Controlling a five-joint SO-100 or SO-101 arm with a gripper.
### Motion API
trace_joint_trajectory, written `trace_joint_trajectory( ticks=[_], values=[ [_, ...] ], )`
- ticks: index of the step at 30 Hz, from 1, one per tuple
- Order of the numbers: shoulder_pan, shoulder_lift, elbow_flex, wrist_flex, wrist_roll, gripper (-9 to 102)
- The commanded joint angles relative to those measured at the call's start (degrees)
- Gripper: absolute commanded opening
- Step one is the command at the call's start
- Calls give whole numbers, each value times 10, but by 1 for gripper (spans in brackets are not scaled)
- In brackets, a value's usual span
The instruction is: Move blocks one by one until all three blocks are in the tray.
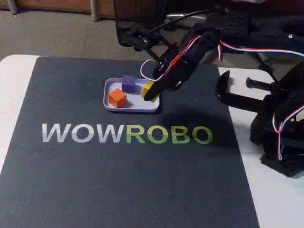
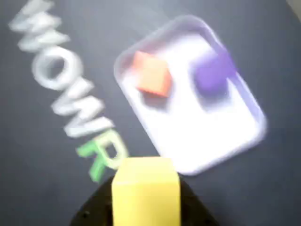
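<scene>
The pale tray lies on the dark mat. Inside it sit the orange block and the purple block. My gripper hangs over the tray's right end in the fixed view, shut on the yellow block. In the blurred wrist view the yellow block fills the bottom centre between the dark jaws, above the tray's near rim.
The black mat carries large WOWROBO lettering in front of the tray. A black clamp and my own dark arm's base stand at the right on the white table. Floor lies beyond the far edge.
</scene>
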Motion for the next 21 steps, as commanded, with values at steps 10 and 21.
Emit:
trace_joint_trajectory(
  ticks=[10, 21],
  values=[
    [-18, -134, -144, -54, 118, -8],
    [8, -120, -172, -25, 103, -8]
  ],
)
